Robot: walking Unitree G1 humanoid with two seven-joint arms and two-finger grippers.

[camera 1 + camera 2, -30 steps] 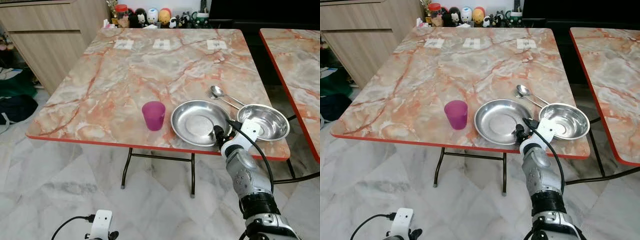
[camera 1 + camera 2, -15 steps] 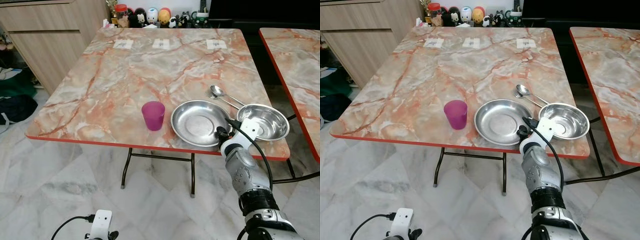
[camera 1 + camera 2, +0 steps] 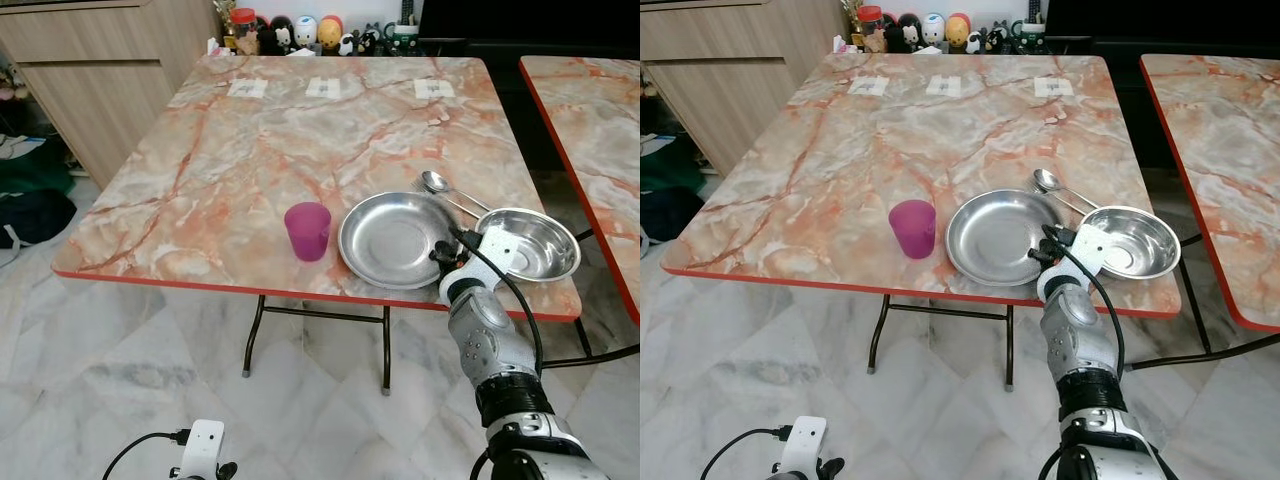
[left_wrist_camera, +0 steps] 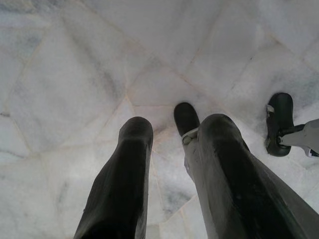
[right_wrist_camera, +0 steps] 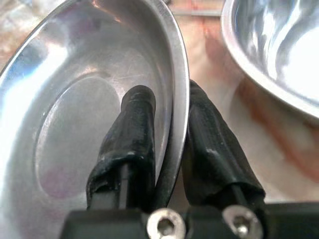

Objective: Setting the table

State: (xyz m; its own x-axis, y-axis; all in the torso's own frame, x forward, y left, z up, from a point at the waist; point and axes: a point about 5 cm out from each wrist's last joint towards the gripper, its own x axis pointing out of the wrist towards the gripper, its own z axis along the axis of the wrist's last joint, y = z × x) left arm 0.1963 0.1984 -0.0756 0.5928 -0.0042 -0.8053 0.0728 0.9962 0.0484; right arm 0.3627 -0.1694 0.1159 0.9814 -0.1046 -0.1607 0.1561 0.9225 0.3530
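Note:
A round steel plate (image 3: 390, 238) is near the front edge of the marble table (image 3: 230, 150). My right gripper (image 3: 443, 250) is shut on the plate's near right rim, one finger (image 5: 130, 124) inside the plate (image 5: 70, 99) and the other outside. A steel bowl (image 3: 535, 243) sits just right of the plate, with a spoon (image 3: 440, 187) behind them. A purple cup (image 3: 307, 231) stands upright left of the plate. My left gripper (image 4: 167, 129) hangs open over the floor.
A second marble table (image 3: 590, 110) stands to the right across a narrow gap. A wooden cabinet (image 3: 90, 60) is at the back left, dark bags (image 3: 30, 210) lie on the floor beside it. Figurines (image 3: 300, 32) and paper cards (image 3: 323, 88) line the table's far side.
My right gripper has pushed forward onto the table, and the plate in its grip has begun to lift.

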